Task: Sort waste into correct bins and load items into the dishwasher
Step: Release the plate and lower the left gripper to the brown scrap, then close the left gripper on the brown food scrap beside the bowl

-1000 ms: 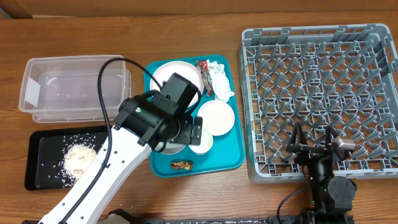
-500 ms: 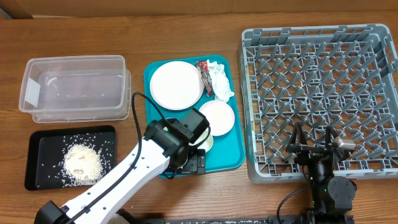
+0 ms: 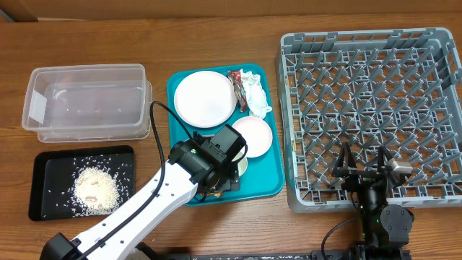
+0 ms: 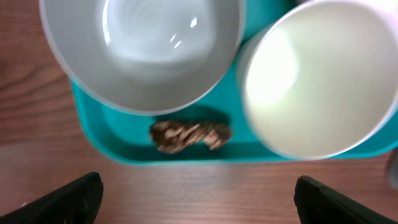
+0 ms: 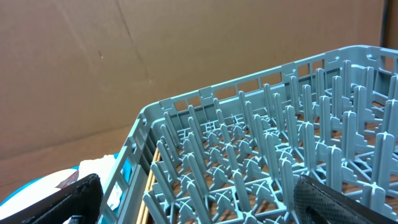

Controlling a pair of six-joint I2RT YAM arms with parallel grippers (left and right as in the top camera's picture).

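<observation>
A small brown food lump [image 4: 189, 135] lies on the front strip of the flat teal plastic tray [image 3: 268, 184], just inside its raised rim. It sits between a round grey-white bowl [image 4: 143, 50] and a small white cup [image 4: 317, 81], with the left jaws spread wide and empty above it.

The lump looks light, soft and crumbly, perhaps greasy, so a gentle pinch from above across its narrow width seems best. The bowl's edge and the tray rim leave little room for the tips.

It probably belongs with the loose white rice grains [image 3: 94, 186] in the shallow black rectangular tray [image 3: 43, 180], well to the left on the wooden desk [image 3: 159, 29].

The right jaws, also wide and empty, reach over the pegs inside the near wall of the large square grey plastic dish rack [image 3: 368, 87].

From overhead, the white left arm [image 3: 162, 198] covers the grey-white bowl, part of the lump and most of the cup. The flat white plate [image 3: 204, 99], pale pink bowl [image 3: 253, 136], crumpled white paper napkin [image 3: 254, 97] and small red shiny snack wrapper [image 3: 234, 76] show clearly. The clear plastic rectangular tub [image 3: 86, 97] holds no more than a few specks.

The wrist view is soft, cuts off the bowl and cup, and shows only the jaw tips in its bottom corners.
</observation>
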